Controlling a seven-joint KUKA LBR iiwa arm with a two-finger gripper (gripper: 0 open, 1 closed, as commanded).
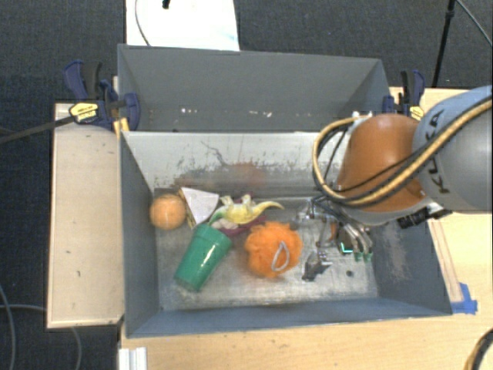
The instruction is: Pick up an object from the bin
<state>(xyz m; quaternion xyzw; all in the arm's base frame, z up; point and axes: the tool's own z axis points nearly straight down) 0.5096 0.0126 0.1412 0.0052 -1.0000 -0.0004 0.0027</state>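
Grey metal bin walls stand all around the tool, which hangs low near the floor. I cannot tell if the tool is wide or narrow. Nothing looks picked up yet. A fluffy orange puff lies just beside the tool. A green cup, a yellow toy and an orange ball lie farther from it. I think the grabbing and lifting are still to do.

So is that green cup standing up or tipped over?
Tipped over: the green cup lies on its side beside the orange mesh ball.
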